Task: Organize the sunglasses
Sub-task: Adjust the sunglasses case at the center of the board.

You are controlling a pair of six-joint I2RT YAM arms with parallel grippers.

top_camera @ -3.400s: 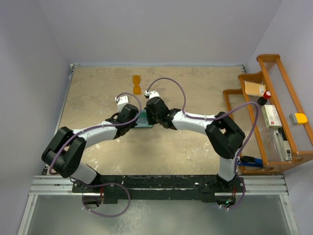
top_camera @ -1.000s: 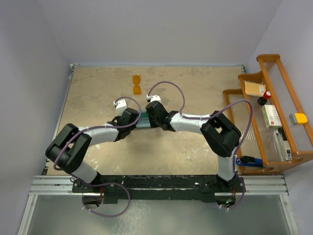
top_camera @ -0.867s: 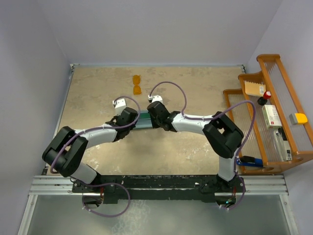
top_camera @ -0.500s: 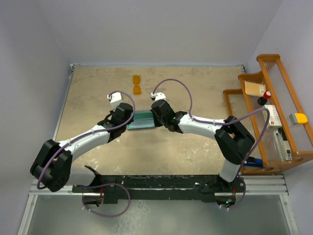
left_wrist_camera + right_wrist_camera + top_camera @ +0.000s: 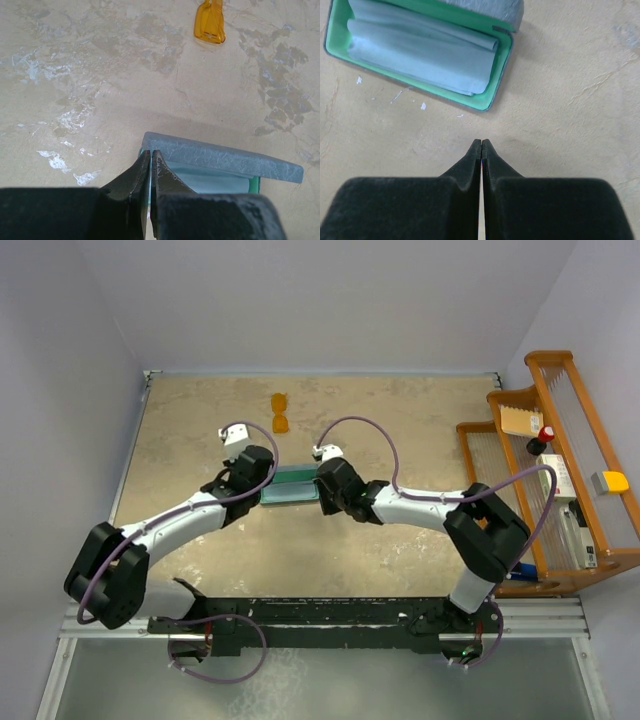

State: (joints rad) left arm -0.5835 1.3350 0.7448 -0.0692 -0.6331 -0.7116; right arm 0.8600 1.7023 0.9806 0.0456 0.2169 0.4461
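Case (image 5: 506, 60) stands open on the table (image 5: 420, 540), lid raised, with a folded blue cloth (image 5: 420, 47) inside. It lies just ahead and left of my right gripper (image 5: 481, 142), which is clenched on nothing. My left gripper (image 5: 150, 155), likewise clenched and empty, sits at the case's left end; contact uncertain. The sunglasses (image 5: 210, 22) lie on the table well ahead of it, slightly right, untouched. In my judgement opening is done; pickup, placement and closing remain.

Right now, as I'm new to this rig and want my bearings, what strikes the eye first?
The open case with its green lining and folded blue cloth, in the middle between the shut left gripper and right gripper. Then the orange sunglasses, lying apart, farther back.
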